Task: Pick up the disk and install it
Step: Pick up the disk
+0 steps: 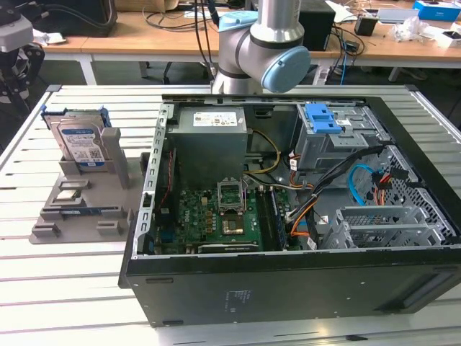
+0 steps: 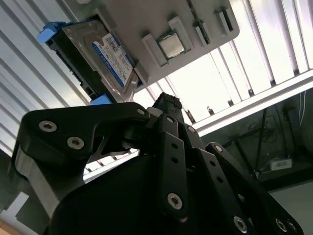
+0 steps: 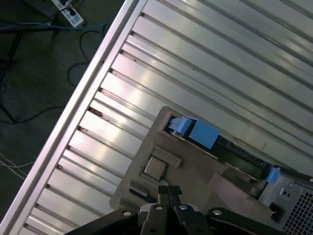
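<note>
Labelled disk point(image 2: 111, 55) — second wrist view

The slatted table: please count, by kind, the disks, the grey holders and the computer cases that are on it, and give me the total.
disk: 1
grey holder: 1
computer case: 1
Total: 3

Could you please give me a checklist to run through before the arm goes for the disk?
1. Disk standing upright in the grey holder: ok.
2. Gripper empty and apart from the disk: ok.
3. Gripper opened for grasping: not ok, it looks shut.
4. Computer case open on top: ok.
5. Drive cage bay free: cannot tell.
</note>
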`<state>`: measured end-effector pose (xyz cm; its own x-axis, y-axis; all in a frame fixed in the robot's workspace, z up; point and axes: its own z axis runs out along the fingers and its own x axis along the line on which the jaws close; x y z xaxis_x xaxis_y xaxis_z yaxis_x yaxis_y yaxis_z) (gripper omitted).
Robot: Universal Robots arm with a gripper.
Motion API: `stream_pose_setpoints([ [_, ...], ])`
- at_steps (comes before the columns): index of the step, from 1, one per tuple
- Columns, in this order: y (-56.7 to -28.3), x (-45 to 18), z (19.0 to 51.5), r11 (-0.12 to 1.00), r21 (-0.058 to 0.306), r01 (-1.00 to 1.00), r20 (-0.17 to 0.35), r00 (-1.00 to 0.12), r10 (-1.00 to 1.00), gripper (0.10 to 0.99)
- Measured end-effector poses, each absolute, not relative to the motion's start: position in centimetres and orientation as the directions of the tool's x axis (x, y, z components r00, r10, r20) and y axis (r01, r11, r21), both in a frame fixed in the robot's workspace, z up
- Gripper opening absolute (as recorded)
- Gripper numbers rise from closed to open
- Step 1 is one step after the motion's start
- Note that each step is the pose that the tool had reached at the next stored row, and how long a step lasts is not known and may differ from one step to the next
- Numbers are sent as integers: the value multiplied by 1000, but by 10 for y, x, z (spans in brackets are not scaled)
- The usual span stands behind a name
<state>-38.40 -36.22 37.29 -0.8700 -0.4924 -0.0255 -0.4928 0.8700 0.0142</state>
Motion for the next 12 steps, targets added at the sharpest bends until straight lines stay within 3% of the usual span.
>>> stream_pose_setpoints([
  [12,-362,-384,373,789,14,-614,-26,-789,-614,106],
])
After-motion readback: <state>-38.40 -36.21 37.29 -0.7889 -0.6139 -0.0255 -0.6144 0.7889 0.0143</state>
